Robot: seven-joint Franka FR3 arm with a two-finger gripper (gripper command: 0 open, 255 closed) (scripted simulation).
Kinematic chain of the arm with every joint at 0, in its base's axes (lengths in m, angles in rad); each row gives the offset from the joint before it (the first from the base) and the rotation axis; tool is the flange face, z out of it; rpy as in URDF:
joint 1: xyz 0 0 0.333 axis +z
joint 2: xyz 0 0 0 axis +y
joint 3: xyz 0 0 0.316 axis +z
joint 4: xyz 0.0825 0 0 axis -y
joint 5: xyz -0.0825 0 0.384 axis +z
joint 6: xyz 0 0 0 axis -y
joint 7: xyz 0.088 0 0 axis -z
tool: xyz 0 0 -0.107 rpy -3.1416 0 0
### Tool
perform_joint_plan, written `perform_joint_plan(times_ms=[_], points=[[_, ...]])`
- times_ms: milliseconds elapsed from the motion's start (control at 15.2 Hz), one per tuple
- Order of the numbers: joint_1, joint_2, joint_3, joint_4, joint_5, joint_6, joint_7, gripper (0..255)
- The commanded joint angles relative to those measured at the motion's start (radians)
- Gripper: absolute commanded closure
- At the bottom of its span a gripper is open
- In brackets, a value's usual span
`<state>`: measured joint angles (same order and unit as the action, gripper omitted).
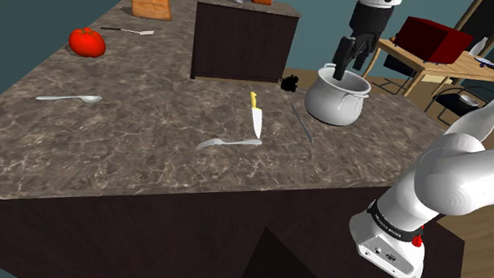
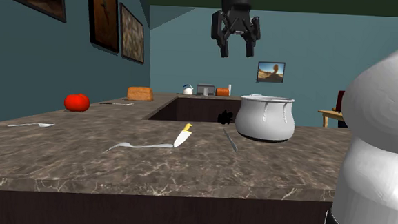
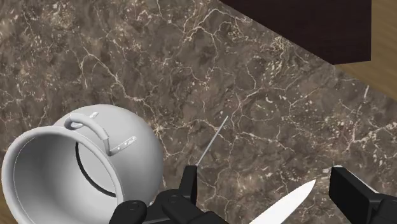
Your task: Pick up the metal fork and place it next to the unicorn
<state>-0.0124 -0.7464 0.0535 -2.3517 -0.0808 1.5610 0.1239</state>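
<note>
One fork (image 1: 230,142) lies flat on the marbled surface (image 1: 107,158), towards its near edge and well apart from the pot (image 1: 339,97). Its long axis runs along that edge, handle towards the pot, tines towards open surface. One knife (image 1: 255,118) lies at the handle end. The tool (image 1: 351,57) hangs above the counter beside the pot, fingers wide, empty. One small black figurine (image 1: 291,83) stands just beside the pot.

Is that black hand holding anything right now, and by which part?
Nothing. The hand hangs open and empty, high above the counter.
</note>
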Motion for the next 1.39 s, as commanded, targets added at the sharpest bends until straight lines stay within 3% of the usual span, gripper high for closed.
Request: perform_joint_plan(times_ms=[0, 660, 1320], points=[[0.000, 0.000, 0.000, 0.000, 0.000, 0.000, 0.000, 0], [0.089, 0.205, 0.055, -0.086, 0.030, 0.350, -0.063, 0], [0.161, 0.486, 0.128, -0.064, 0.022, 0.667, -0.113, 0]])
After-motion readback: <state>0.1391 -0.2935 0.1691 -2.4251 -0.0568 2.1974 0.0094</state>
